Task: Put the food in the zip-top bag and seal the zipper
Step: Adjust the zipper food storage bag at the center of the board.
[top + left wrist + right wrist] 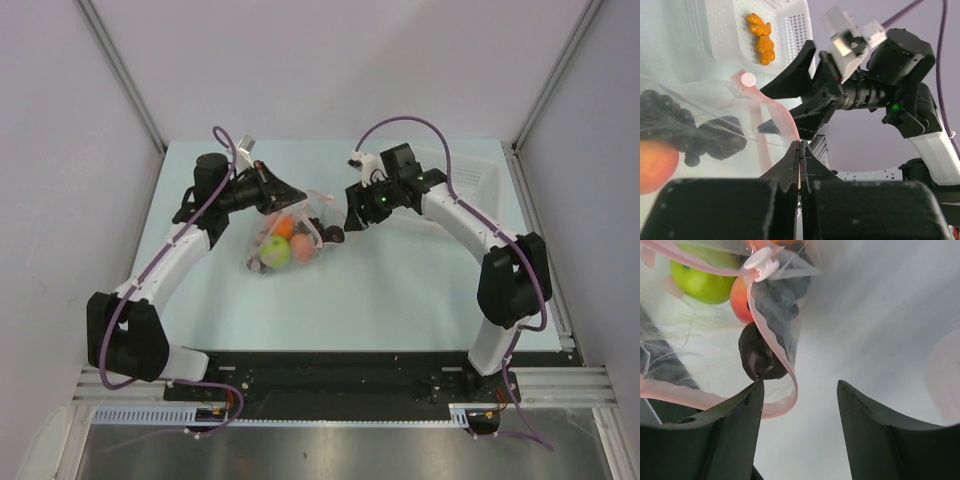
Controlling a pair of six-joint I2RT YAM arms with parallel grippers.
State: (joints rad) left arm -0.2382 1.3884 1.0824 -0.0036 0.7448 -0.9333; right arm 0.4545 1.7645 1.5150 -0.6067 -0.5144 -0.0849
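Now my left gripper (800, 152) pinches the zipper (782, 115) of the limp, slippery zip-top bag (283, 240) mid-frame; my right gripper (800, 387) gapes empty. I'd take the stiffer strip beside its white slider (762, 262).

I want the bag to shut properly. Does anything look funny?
Yes. A dark piece sits at the bag mouth by the pink zipper, so it may block sealing. An orange piece lies apart in the white basket.
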